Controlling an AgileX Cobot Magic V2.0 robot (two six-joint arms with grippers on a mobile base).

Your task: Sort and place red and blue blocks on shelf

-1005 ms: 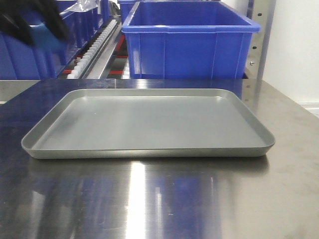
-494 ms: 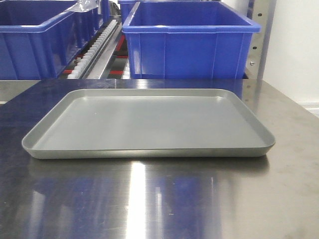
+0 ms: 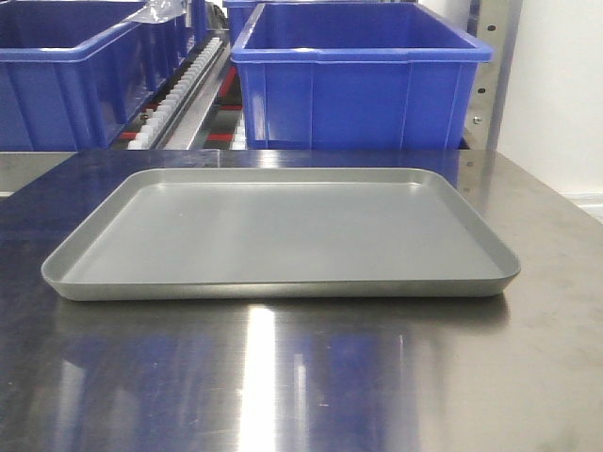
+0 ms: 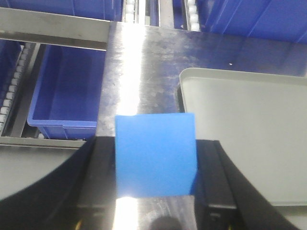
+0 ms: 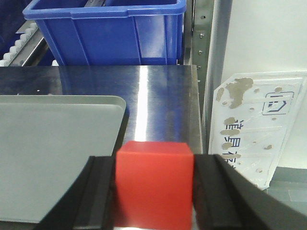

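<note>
The left gripper (image 4: 156, 163) left the front view a second ago; it's pinching the blue block (image 4: 155, 153) over the counter (image 4: 139, 72), beside the tray (image 4: 249, 120); the right gripper (image 5: 154, 177) pinches the red block (image 5: 153, 184).

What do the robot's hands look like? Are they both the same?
Pretty much. The left gripper and right gripper each have two black fingers, flat on the inner side and flaring wider toward the camera. No cables or markings are visible.
</note>
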